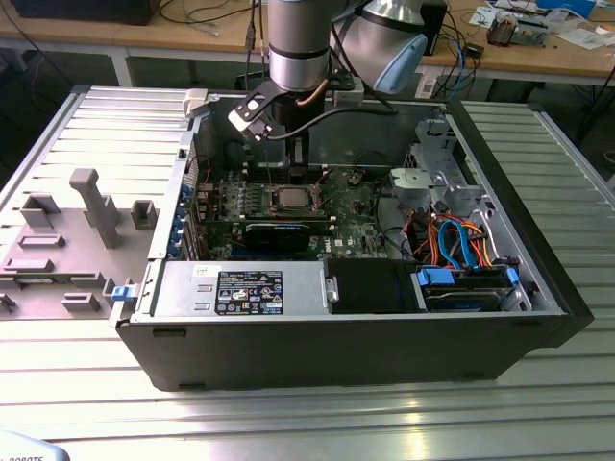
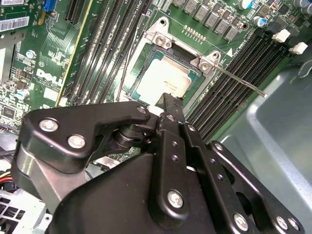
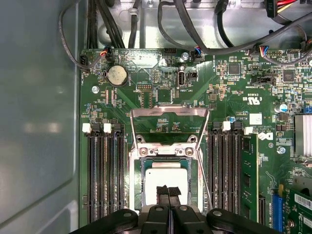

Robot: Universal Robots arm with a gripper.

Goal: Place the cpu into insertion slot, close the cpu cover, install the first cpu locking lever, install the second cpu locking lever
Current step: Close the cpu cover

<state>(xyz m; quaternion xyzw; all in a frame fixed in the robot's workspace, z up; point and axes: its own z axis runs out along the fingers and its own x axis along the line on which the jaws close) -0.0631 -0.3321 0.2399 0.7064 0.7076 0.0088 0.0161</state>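
The cpu [image 3: 165,181], a small square chip with a silver-grey top, lies flat inside the insertion slot [image 3: 138,195], between the long memory slots. In the second wrist view the cpu [image 2: 163,80] shows the same way. The cpu cover [image 3: 168,113] stands swung open at the slot's hinge end, with the board visible through its cut-out. Two thin locking levers [image 3: 205,161] are raised free beside the slot, and one lever [image 2: 241,83] sticks out over the memory slots. My gripper [image 3: 168,191] hangs just over the chip's near edge, its fingertips [image 2: 170,101] pressed together with nothing between them.
The open computer case [image 1: 538,317] holds the green motherboard [image 1: 356,216], a black card [image 1: 279,232], the power supply [image 1: 240,288] and blue and orange cables [image 1: 461,240]. My arm [image 1: 298,48] comes down from above. Cables [image 3: 195,29] run near the board's edge. A grey fixture block [image 1: 91,206] stands outside at the exterior view's left.
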